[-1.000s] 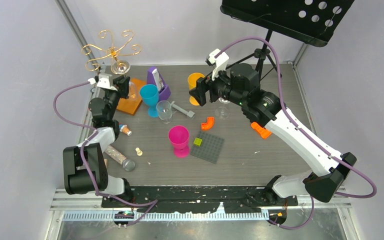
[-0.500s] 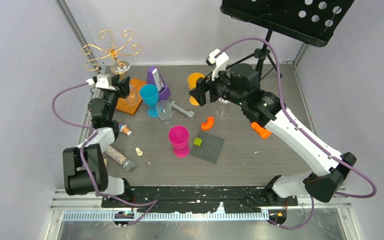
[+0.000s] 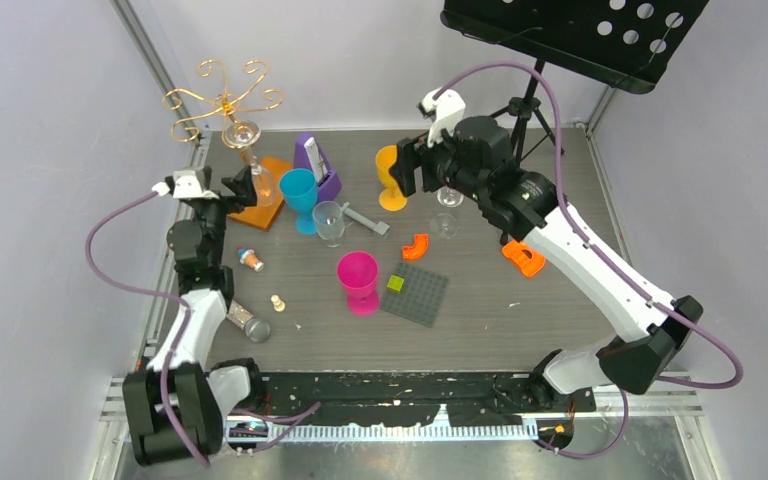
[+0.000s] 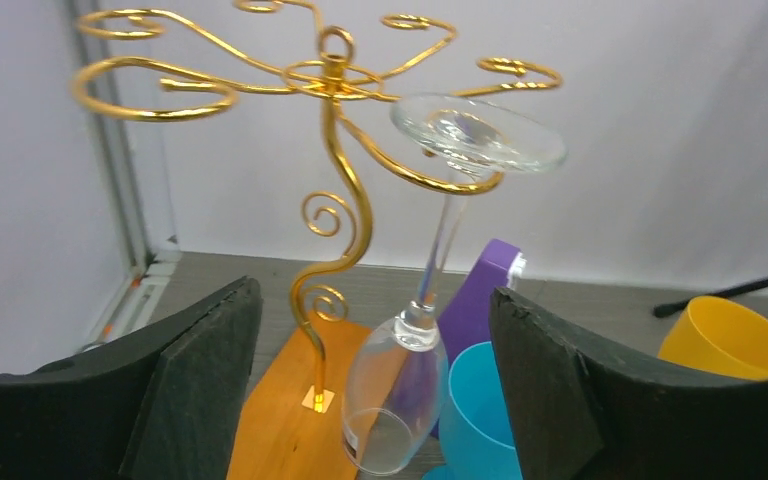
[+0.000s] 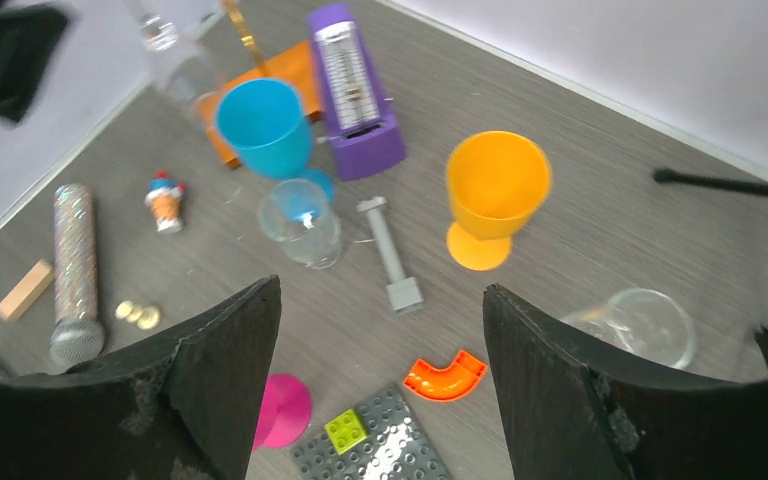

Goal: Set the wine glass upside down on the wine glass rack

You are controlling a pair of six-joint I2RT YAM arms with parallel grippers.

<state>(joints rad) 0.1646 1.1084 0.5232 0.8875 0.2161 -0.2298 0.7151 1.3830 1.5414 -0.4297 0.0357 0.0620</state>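
In the top view, the wine glass rack (image 3: 226, 101) stands at the 10 o'clock corner of the tabletop (image 3: 520, 310). Its gold scroll arms spread above a flat orange base (image 3: 263, 205). The wine glass (image 4: 392, 405) hangs upside down from it. In the left wrist view, the foot rests across 1 curled arm on the rack's 3 o'clock side. The stem slants down toward 7 o'clock, and the bowl hangs mouth down over the edge of the base. Whether the rim touches the base I cannot tell.

The left gripper (image 4: 372, 300) faces the rack with its 2 fingers wide apart. The bowl sits between them with a gap on each side, so nothing is clamped.

The right gripper (image 5: 380, 290) hovers over the 12 o'clock part of the tabletop, jaws apart and empty. An orange goblet (image 5: 495, 190) stands upright under its camera. At the goblet's 9 o'clock are a purple metronome (image 5: 352, 95) and a blue goblet (image 5: 263, 128). A clear tumbler (image 5: 302, 225) and a grey bolt (image 5: 390, 255) are just beside them.

Toward 6 o'clock in the top view stand a pink goblet (image 3: 358, 278) and a grey baseplate (image 3: 415, 293) carrying 1 green brick (image 3: 395, 283). A black music stand (image 3: 580, 30) rises at 1 o'clock.
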